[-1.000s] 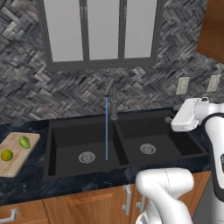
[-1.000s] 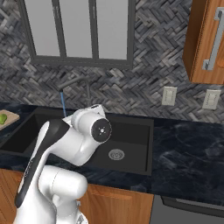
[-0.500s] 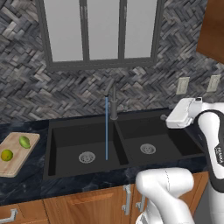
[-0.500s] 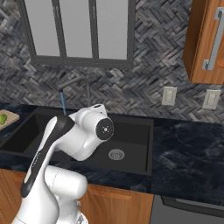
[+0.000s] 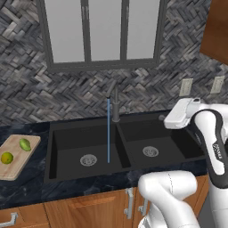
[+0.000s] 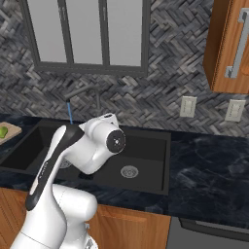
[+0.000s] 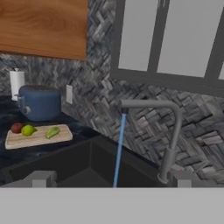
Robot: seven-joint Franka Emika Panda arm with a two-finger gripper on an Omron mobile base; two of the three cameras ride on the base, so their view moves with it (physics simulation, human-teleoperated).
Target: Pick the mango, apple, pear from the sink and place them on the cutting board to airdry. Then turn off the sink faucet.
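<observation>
Pincer [image 7: 109, 179] of mine stands open and empty, its two grey tips [image 7: 40, 178] spread wide at the bottom of the hand view, one to each side of the falling water. My hand [image 5: 180, 114] hangs above the right basin of the sink [image 5: 67, 133], near the back rim, and looks leftward along the counter [image 6: 209, 165].

Directly ahead of the pincer rises the faucet [image 7: 168, 131], a slim dark grey post with its spout turned out over the left basin. A thin blue stream of water [image 5: 108, 129] runs from the spout down to the basin floor, just right of the round silver drain [image 5: 88, 159]. The right basin has its own drain [image 5: 150, 151].

Farther out, at the left end of the counter, lies the cutting board [image 7: 63, 135], a pale wooden rectangle with rounded corners. Three fruits rest on it in a row: the red apple [image 7: 16, 127] at the far end, a round yellow-green fruit [image 7: 28, 130] just beside it, and an elongated green fruit [image 7: 52, 131] nearer the sink.

Behind the board stands a blue toaster [image 7: 39, 102], with a roll of paper towels [image 7: 16, 84] at its far side. A window [image 5: 104, 31] sits in the herringbone stone wall above the faucet.
</observation>
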